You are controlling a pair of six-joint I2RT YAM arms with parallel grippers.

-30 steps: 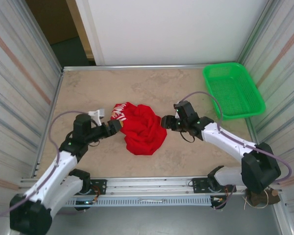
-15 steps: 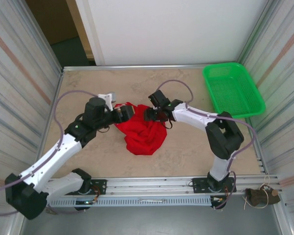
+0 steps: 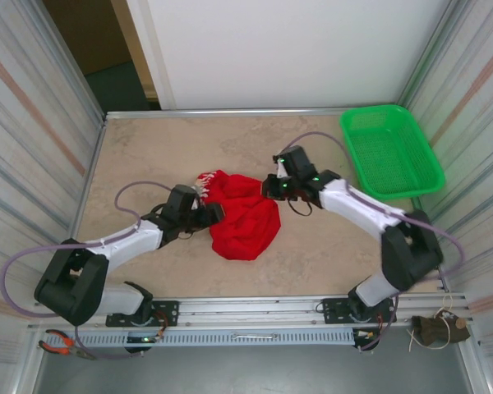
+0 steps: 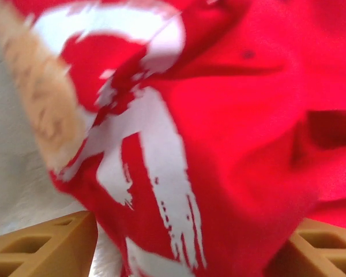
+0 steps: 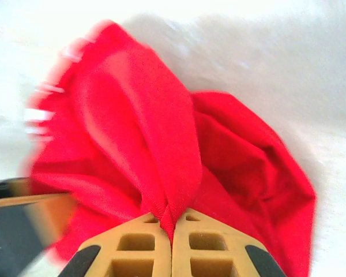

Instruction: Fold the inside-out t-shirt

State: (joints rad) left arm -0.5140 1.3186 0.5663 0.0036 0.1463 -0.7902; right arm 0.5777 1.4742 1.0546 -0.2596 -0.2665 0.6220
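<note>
The inside-out t-shirt [image 3: 246, 217] lies crumpled in a bright red heap at the middle of the table, with white print at its far left corner. My left gripper [image 3: 214, 213] is at the heap's left edge. In the left wrist view its fingers [image 4: 52, 245] stand wide apart and open, with printed red cloth [image 4: 219, 144] bulging between them. My right gripper [image 3: 269, 187] sits at the heap's far right edge. The right wrist view shows that gripper [image 5: 173, 222] shut on a raised fold of the t-shirt [image 5: 161, 144].
A green plastic mesh basket [image 3: 390, 152] stands at the table's far right corner. Metal walls close in the left and right sides. Bare tabletop [image 3: 164, 148] stretches behind and left of the shirt. Orange-handled pliers [image 3: 62, 343] lie by the front rail at the left.
My right gripper has closed on a fold of the shirt and shifted slightly farther back. My left arm has dropped lower and nearer, its gripper now at the heap's left edge.
</note>
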